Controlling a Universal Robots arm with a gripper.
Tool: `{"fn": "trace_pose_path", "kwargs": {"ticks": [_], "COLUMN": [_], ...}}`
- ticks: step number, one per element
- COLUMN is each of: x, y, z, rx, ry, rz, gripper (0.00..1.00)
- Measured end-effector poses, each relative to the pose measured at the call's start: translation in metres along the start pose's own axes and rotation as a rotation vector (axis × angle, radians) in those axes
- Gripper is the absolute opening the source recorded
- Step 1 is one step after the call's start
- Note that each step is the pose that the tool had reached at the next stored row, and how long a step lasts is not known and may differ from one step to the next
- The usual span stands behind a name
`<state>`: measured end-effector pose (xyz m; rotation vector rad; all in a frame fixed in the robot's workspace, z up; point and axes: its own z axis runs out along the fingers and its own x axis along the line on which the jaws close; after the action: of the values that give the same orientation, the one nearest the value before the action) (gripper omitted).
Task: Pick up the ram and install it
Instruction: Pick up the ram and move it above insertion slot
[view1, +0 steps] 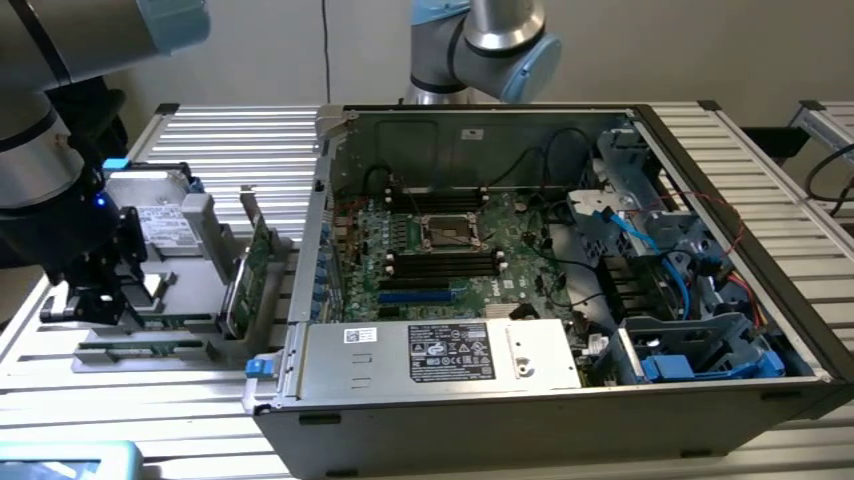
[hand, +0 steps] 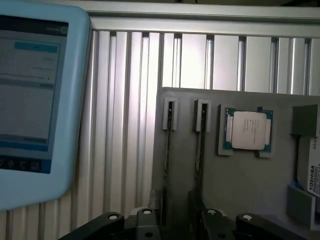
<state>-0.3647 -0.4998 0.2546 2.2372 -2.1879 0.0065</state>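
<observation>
Two ram sticks stand on edge in slots of the grey parts holder (hand: 250, 190): one ram stick (hand: 168, 150) and a second ram stick (hand: 200, 150) beside it. My gripper (hand: 180, 222) hovers over the near ends of these sticks, open, with nothing between its black fingers (hand: 147, 225). In the exterior view the gripper (view1: 87, 300) hangs over the holder's near corner at that view's left, just above the ram sticks (view1: 154, 323). The open computer case (view1: 534, 400) with its motherboard (view1: 441, 250) lies to the right of the holder.
A square silver processor (hand: 248, 130) rests in a pocket of the holder, beside a hard drive (hand: 314, 170). A green expansion card (view1: 254, 270) stands upright in the holder, on the side toward the case. A blue-framed teach pendant (hand: 35, 100) lies on the slatted aluminium table (hand: 125, 100).
</observation>
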Motion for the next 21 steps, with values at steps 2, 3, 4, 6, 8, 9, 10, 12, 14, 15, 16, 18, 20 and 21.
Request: {"fn": "trace_pose_path", "kwargs": {"ticks": [2,3,4,6,8,9,10,12,14,15,16,18,20,21], "x": [0.002,0.003,0.004,0.005,0.006,0.006,0.006,0.006,0.005,0.005,0.005,0.005,0.005,0.005], "y": [0.0,-0.0001,-0.0002,-0.0002,-0.0002,-0.0002,-0.0006,-0.0014,-0.0016,-0.0017,-0.0017,-0.0017,-0.0017,-0.0017], "z": [0.0036,0.0056,0.0075,0.0111,0.0147,0.0165,0.0183,0.0219,0.0256,0.0275,0.0292,0.0328,0.0366,0.0382], "rx": [-0.0001,0.0001,0.0001,0.0001,0.0,0.0,0.0,-0.0001,-0.0004,-0.0004,-0.0004,-0.0006,-0.001,-0.0015], "ry": [0.0001,0.0,-0.0001,-0.0003,-0.0005,-0.0007,-0.0007,-0.0009,-0.0008,-0.0009,-0.0009,-0.0009,-0.0011,-0.0012], "rz": [0.0,0.0,0.0,0.0,0.0,0.0,0.0,0.0,0.0,0.0,0.0,0.0,0.0,0.0], "gripper": [0.36,0.36,0.36,0.36,0.36,0.36,0.36,0.36,0.36,0.36,0.36,0.36,0.36,0.36]}}
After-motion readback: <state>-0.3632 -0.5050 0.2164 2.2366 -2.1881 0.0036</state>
